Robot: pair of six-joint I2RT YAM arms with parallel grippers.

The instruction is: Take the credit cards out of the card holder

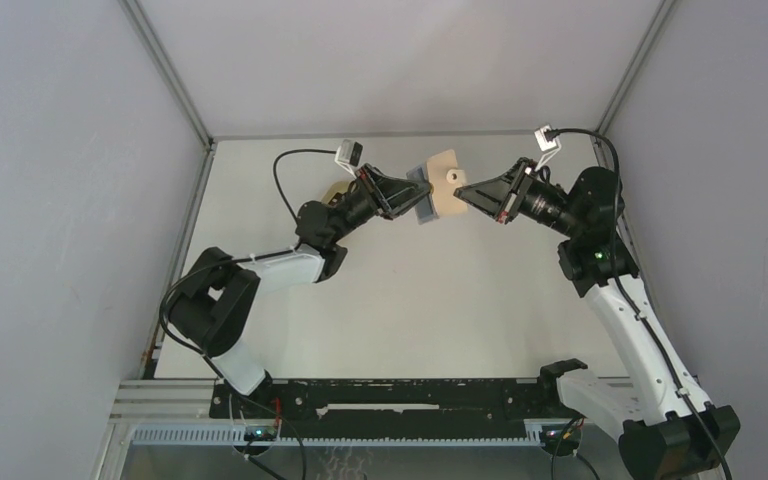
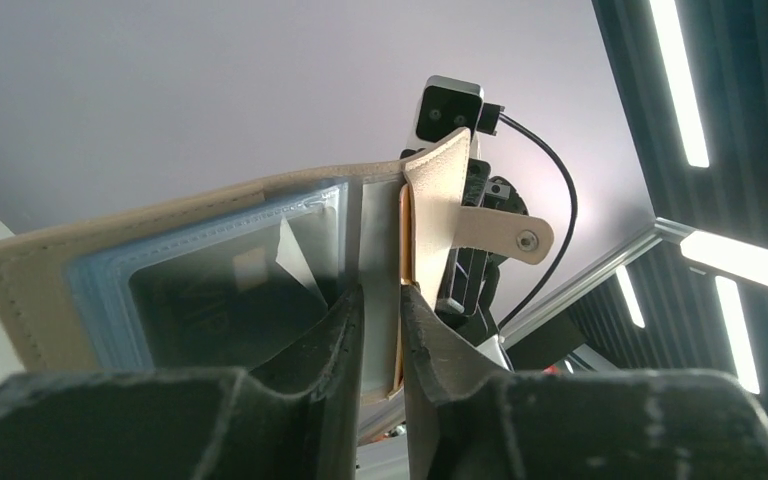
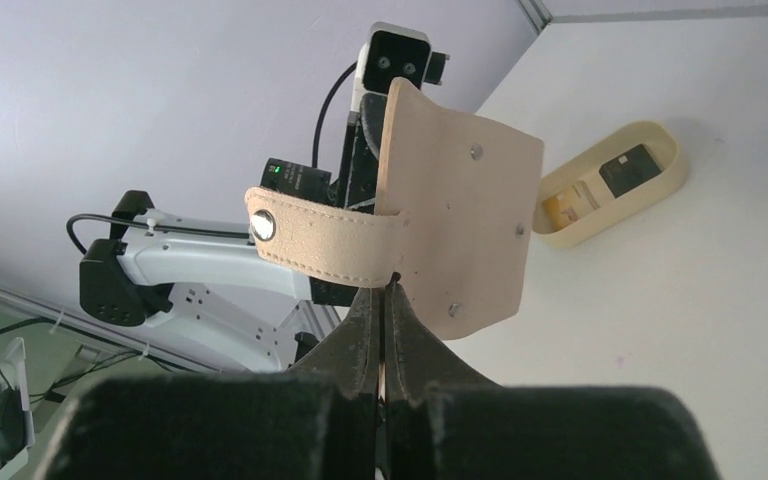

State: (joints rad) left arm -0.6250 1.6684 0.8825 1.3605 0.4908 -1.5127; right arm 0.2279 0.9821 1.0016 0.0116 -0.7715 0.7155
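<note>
card holder (image 1: 443,166) aloft, clamped by right pincer, left pincer slightly open at its edge

The left arm (image 1: 260,268) rises from its base at the near left, bends sharply at the elbow and reaches forward and inward, with the wrist lifted. The right arm (image 1: 628,318) climbs from the near right, folds at its elbow and points inward to the left. The two grippers face each other in mid-air, tips near each other. The left gripper (image 1: 422,200) has its fingers slightly open at one side of the card holder (image 1: 447,180). The right gripper (image 1: 463,193) pinches the other side, its fingers almost touching.
</note>
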